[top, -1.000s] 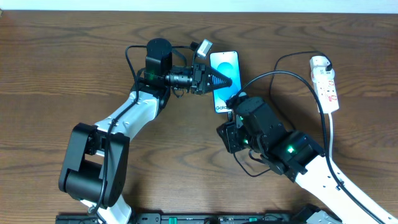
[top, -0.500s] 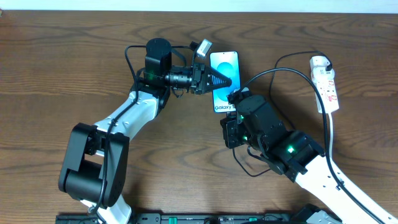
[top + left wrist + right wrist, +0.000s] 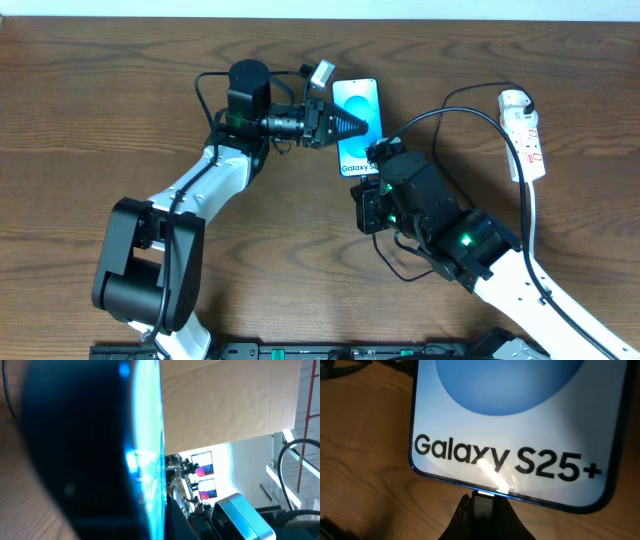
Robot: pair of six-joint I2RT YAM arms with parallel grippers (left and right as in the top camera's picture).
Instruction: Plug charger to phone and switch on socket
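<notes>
Seemingly, with the phone (image 3: 365, 98) clamped by the left gripper (image 3: 360, 128), the charger (image 3: 437, 117) pinched in the right gripper (image 3: 482, 507) is set at its port; the socket (image 3: 528, 140) is not yet switched.

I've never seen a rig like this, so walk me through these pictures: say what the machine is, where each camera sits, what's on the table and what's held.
These are two robot arms, left and right, at a wooden table, each ending in a two-finger gripper. The wide picture looks straight down from above. The two close-ups come from a small camera on each wrist. In view are a Galaxy S25+ phone, a white power strip with its thick white cord, and a thin black charger cable. The left gripper appears shut on the phone's side, so its camera sees the glowing screen edge-on. The right gripper is shut on the cable's plug tip, at the phone's bottom edge. I can't tell whether it is fully in.
</notes>
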